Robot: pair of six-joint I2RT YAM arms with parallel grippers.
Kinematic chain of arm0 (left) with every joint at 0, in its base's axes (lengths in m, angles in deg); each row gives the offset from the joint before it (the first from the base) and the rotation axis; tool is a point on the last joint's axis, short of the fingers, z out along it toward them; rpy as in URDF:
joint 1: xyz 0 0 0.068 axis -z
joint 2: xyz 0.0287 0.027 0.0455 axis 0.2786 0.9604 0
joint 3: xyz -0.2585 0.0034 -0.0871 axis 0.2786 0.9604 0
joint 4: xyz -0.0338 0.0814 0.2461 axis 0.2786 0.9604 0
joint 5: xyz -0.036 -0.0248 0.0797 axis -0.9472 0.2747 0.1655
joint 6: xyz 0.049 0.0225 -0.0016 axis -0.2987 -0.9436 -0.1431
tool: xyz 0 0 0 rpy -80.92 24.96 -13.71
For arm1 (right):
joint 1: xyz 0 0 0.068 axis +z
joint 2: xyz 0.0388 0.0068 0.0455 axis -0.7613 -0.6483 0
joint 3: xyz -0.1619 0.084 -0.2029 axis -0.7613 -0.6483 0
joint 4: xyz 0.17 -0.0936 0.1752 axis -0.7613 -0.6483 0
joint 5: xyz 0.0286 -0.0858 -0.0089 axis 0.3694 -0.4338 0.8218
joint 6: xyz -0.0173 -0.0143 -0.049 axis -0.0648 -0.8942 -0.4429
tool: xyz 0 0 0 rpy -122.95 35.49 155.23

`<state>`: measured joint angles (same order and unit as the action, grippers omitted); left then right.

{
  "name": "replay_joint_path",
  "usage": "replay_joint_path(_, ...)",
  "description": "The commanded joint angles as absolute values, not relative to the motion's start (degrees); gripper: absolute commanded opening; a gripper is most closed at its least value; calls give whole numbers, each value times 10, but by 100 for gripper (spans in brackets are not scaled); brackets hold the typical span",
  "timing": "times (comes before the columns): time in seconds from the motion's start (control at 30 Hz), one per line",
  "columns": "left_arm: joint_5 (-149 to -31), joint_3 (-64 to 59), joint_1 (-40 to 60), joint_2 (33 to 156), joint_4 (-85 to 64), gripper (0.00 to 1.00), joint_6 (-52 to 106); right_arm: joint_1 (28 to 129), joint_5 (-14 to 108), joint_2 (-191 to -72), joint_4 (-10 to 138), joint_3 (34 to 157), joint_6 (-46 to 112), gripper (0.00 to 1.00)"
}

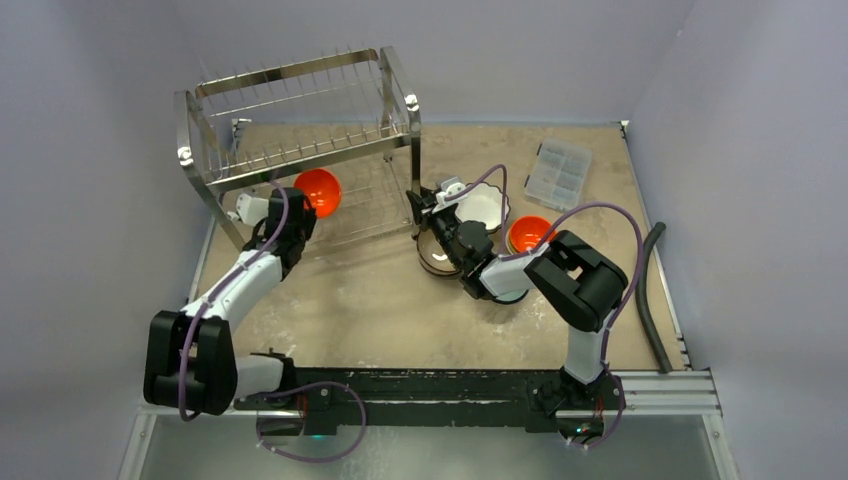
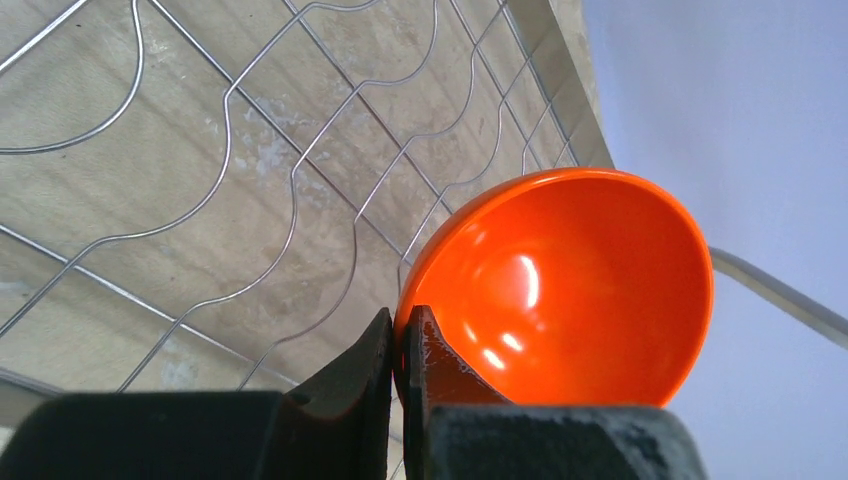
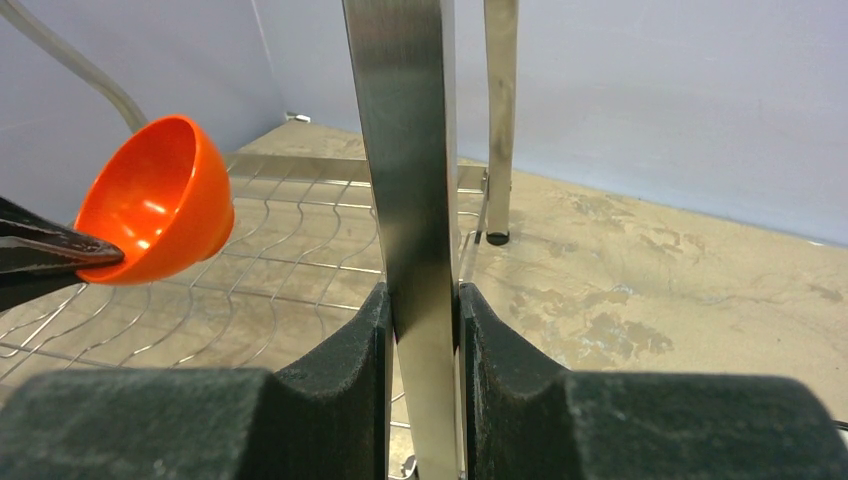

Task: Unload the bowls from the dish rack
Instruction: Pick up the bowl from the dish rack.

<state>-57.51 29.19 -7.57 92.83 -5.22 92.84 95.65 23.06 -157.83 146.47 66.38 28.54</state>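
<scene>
From above, the left tool (image 1: 302,206) is in under the dish rack (image 1: 300,110), at its lower tier, pinching an orange bowl (image 1: 318,190) by the rim. Over on the right, the right tool (image 1: 418,205) is clamped on the rack's near right post (image 1: 415,165). On the counter (image 1: 380,300) beside that arm sit a white scalloped bowl (image 1: 483,207) and a second orange bowl (image 1: 528,233), with a clear compartment box (image 1: 558,172) further back. On the left wrist camera, the left tool (image 2: 402,330) is closed tight on the orange bowl (image 2: 570,290), which is tipped on its side above the rack's wire floor (image 2: 250,180). On the right wrist camera, the right tool (image 3: 424,310) grips the steel post (image 3: 405,150) squarely, both pads pressed flat. The orange bowl (image 3: 160,200) hangs at the left, clear of the wires.
</scene>
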Motion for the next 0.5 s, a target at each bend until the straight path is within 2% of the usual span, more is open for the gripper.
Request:
replay_joint_path(0.0,-596,269,-82,881,-13,0,883,961,254,-1544,1478,687,311,1)
replay_joint_path(0.2,-640,307,-82,830,-14,0,849,961,261,-1539,1460,693,309,1)
replay_joint_path(0.47,-761,316,-81,832,-15,0,770,961,266,-1527,1425,704,304,1)
